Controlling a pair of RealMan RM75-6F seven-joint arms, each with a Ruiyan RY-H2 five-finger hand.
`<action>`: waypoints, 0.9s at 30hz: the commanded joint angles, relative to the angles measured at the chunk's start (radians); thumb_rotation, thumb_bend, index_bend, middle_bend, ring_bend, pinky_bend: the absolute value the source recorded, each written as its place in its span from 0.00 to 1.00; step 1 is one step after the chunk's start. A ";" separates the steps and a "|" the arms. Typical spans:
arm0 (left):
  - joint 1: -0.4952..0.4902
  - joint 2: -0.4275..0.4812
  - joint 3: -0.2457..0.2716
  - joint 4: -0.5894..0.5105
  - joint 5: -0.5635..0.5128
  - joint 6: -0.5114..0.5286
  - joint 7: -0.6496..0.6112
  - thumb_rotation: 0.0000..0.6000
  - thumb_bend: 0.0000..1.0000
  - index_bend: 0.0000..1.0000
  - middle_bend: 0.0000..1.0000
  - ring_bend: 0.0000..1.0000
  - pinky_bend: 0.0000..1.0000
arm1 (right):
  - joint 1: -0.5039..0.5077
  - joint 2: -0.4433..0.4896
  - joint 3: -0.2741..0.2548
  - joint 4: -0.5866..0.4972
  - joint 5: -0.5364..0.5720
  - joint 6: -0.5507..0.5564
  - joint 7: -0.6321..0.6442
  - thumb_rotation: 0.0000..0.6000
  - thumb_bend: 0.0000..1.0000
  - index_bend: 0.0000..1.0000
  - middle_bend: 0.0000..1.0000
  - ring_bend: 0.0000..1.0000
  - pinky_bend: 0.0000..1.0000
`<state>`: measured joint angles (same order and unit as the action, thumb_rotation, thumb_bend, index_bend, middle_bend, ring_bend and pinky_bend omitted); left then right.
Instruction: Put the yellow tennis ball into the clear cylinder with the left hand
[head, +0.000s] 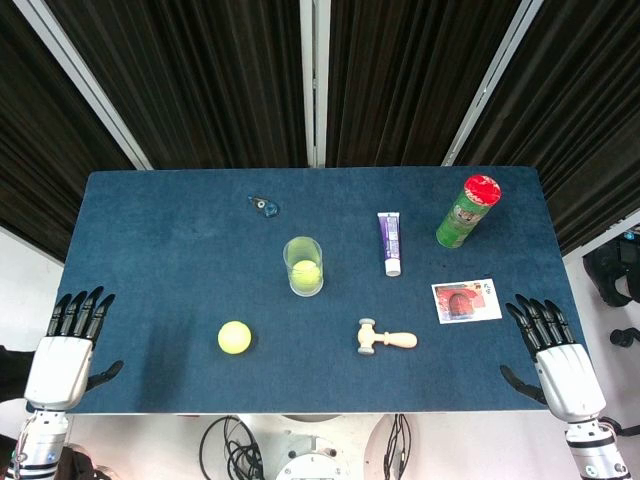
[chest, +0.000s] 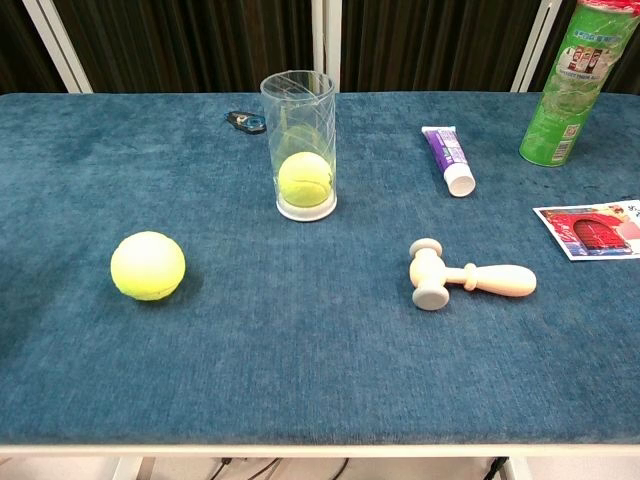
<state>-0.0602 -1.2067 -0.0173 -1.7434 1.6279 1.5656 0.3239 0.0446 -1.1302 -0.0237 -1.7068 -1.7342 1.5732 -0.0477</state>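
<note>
Sitting loose on the blue table (head: 150, 240), a yellow ball (head: 234, 337) lies toward my near-left, well apart from everything else. Beyond it and a little to the right stands the clear cylinder (head: 303, 262), upright, with a second yellow ball (chest: 304, 179) already resting at its bottom.

My left hand (head: 68, 350) hovers above the near-left corner of the table, palm down, fingers stretched forward and slightly apart, thumb out to the side, holding nothing. It is well short of the loose ball. My right hand (head: 552, 352) mirrors it at the near-right corner, fingers likewise straight and spread, empty. The chest view shows neither hand.

Near the front, right of the loose ball, a small wooden mallet (head: 384, 338) lies on its side, head to the left, handle pointing right. Behind it a purple tube (head: 390, 242) with a white cap lies flat, cap toward me; its print is too small to read. A picture card (head: 466, 301) with a red image lies near my right hand; its writing is illegible. At the far right a green can (head: 466, 212) with a red lid stands upright; the label's lettering is blurred. A small dark and blue object (head: 263, 206) lies behind the cylinder, toward the far edge; I cannot tell what it is.
</note>
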 joint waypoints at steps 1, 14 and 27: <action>0.000 0.000 0.001 0.000 0.001 0.000 0.000 1.00 0.09 0.07 0.00 0.00 0.00 | 0.001 0.000 -0.001 -0.001 -0.001 -0.002 -0.002 1.00 0.16 0.00 0.00 0.00 0.00; -0.018 0.007 0.040 -0.034 0.066 -0.038 -0.002 1.00 0.09 0.07 0.00 0.00 0.00 | 0.003 0.001 0.001 -0.003 0.002 -0.006 0.004 1.00 0.16 0.00 0.00 0.00 0.00; -0.166 -0.120 0.027 -0.053 0.042 -0.311 0.108 1.00 0.09 0.07 0.00 0.00 0.00 | 0.003 0.002 0.005 0.002 0.002 0.004 0.031 1.00 0.16 0.00 0.00 0.00 0.00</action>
<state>-0.1886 -1.2922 0.0249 -1.7939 1.6996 1.3055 0.3997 0.0477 -1.1296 -0.0188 -1.7052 -1.7332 1.5768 -0.0185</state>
